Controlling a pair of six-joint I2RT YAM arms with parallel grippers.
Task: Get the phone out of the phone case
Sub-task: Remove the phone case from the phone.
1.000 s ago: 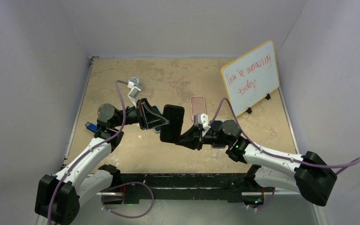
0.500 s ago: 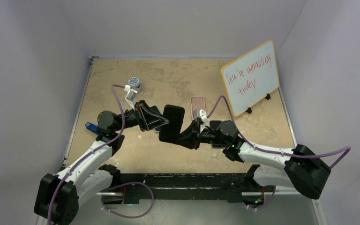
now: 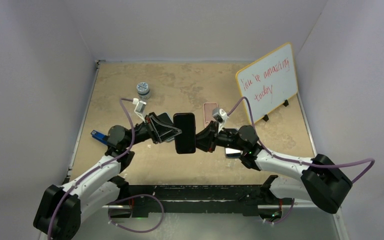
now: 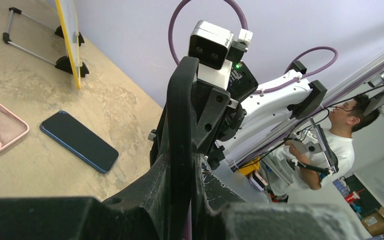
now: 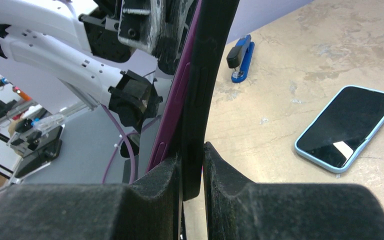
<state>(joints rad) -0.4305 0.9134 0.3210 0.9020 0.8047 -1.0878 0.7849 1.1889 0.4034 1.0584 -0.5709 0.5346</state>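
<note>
Presently: one phone case [image 3: 184, 133], black, held in the air above the middle of the counter [image 3: 180, 82], broad face toward the overhead camera, between the two arms.

Grip: the left claw [image 3: 175, 133] is clamped on the case's left long edge. The right claw [image 3: 199, 136] is clamped on the opposite edge, with a pad on either side of the black rim.

Contents: phone [image 5: 172, 112], apparently the purple edge with side buttons lying against the black rim in the right wrist view; not yet free.

Handling, as judged: the phone is rigid, smooth and glass-faced, so it may slip, and may crack if dropped. The case is a flexible shell, tightest at its corners. Best hold is one claw on the case rim alone and the other on the phone's bare edge, peeling from a corner.

Also present:
- pink case [image 3: 210, 112], empty, just beyond the right claw
- second phone [image 5: 347, 130], in a light blue case, by the left arm
- whiteboard [image 3: 267, 80], toward the right edge
- bottle [image 3: 142, 89]
- stapler [image 3: 97, 135], blue, at the left edge

Unclear:
- whether the face seen from above is screen or case back
- how deeply the phone sits
</note>
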